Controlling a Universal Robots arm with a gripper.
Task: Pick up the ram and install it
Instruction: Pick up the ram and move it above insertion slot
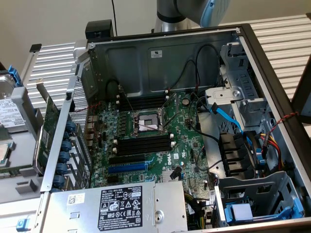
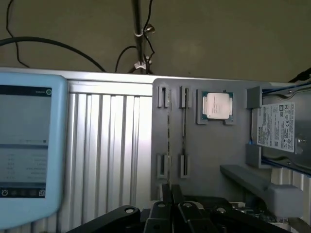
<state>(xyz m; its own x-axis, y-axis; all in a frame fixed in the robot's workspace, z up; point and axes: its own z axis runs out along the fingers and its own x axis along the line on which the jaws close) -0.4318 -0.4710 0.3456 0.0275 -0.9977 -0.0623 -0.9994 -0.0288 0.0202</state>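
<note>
Claw near racked ram

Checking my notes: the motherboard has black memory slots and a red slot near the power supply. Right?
Not quite. In the exterior view the slot near the power supply is blue, not red; the memory slots are black.

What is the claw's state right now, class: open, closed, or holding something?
Claw: cannot be told; it sits close to a memory stick standing in its gray holder.
</note>
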